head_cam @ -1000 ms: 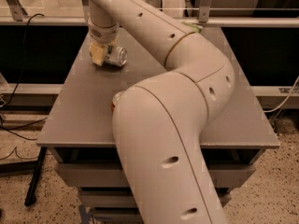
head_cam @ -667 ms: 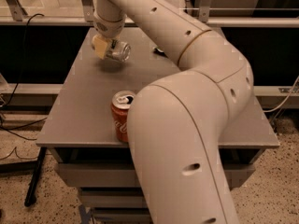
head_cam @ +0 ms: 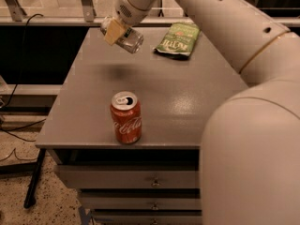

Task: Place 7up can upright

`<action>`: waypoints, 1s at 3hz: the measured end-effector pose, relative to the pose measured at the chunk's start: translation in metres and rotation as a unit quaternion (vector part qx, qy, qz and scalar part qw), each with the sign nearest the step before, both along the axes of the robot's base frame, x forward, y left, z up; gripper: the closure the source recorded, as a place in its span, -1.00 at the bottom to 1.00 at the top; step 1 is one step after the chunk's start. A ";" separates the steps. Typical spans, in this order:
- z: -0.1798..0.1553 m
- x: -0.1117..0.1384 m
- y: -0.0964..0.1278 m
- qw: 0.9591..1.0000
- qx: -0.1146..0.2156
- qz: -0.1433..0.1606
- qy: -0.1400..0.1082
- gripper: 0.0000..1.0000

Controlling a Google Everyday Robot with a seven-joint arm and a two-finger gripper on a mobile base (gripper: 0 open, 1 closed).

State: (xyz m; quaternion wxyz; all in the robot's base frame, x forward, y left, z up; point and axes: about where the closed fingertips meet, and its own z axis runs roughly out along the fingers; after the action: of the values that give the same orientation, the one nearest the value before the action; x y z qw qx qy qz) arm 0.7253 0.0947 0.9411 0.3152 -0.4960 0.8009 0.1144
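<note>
The 7up can (head_cam: 129, 40), silver with faint green markings, lies on its side in the air above the far left part of the grey table (head_cam: 187, 97). My gripper (head_cam: 115, 30) is shut on it, its tan finger pad across the can's left part. The can's shadow falls on the table below it. The white arm reaches in from the right and fills the right side of the view.
A red Coca-Cola can (head_cam: 126, 117) stands upright near the table's front edge. A green chip bag (head_cam: 178, 39) lies flat at the back, right of the held can. Drawers sit under the table top. Cables lie on the floor at left.
The gripper has lifted the 7up can off the table and carried it up and to the right. The arm has swung right, uncovering the red can and the chip bag.
</note>
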 end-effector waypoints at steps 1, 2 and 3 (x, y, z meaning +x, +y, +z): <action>0.032 -0.021 -0.021 0.996 0.081 0.013 -0.026 1.00; 0.042 -0.037 -0.042 0.978 0.197 0.040 -0.057 1.00; 0.052 -0.044 -0.047 0.957 0.264 0.068 -0.102 1.00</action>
State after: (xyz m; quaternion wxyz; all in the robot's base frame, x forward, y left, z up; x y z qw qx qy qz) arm 0.6816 0.0475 0.9933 0.5066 -0.4571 0.6702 0.2919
